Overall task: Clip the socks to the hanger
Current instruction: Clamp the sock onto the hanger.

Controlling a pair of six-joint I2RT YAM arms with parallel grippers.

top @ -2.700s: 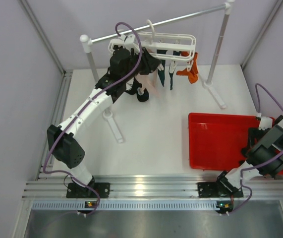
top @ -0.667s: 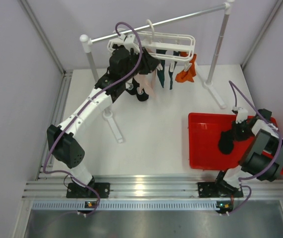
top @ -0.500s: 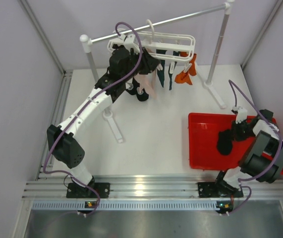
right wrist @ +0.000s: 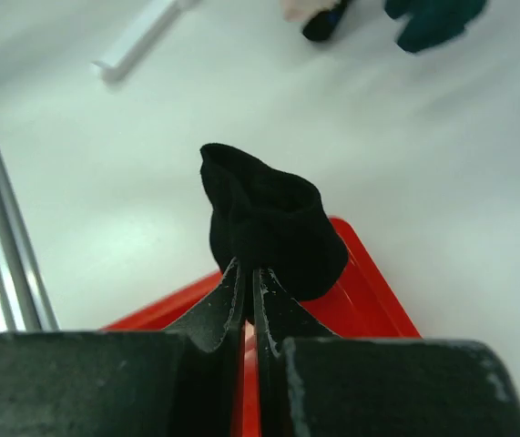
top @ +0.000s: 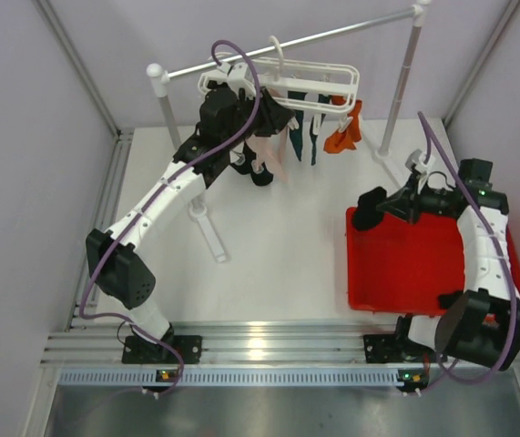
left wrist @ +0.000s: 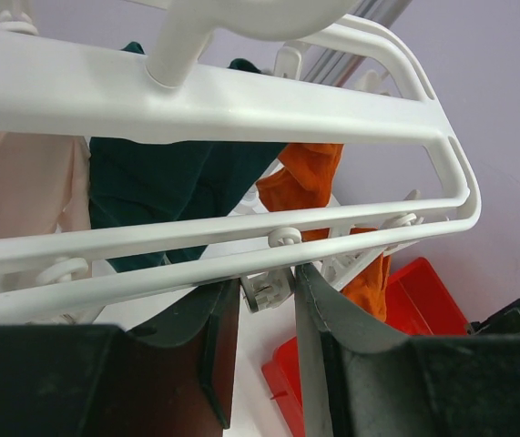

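- Right claw (right wrist: 246,273): jaws are pressed shut on a bunched black sock (right wrist: 269,223). It pinches the sock at one end and the rest bulges forward of the tips.
- Position: this sock hangs clear of the red tray (top: 405,273), over the tray's far left corner. It is well apart from the hanger (top: 282,82), which is further away and to the left.
- Left claw (left wrist: 264,291): jaws stand partly apart just under the hanger's near rail, with a small white clip (left wrist: 269,289) between them. I cannot tell whether the pads press on it.
- Already hung from the hanger: a pink sock (top: 276,155), a teal one (top: 296,137), an orange one (top: 343,135) and a dark one (top: 261,173) at the left end.
- Step in hand, as judged: carry the black sock to the clip that the left claw attends.
- Advice: approach from the right and below the frame, passing on the near side of the orange sock so as not to drag it off.
- Advice: present a free edge of the sock upward into the clip's mouth. The present grip leaves only a rounded lump forward, so the edge may need to be offered at a tilt.
- Advice: do not let go until the clip is seen to bite the fabric.
- Risk: a push on the frame would swing it on the grey rail (top: 287,44) and move the clip off line.
- Markings: no brand, label or writing is legible on the hanger, tray, socks or arms.
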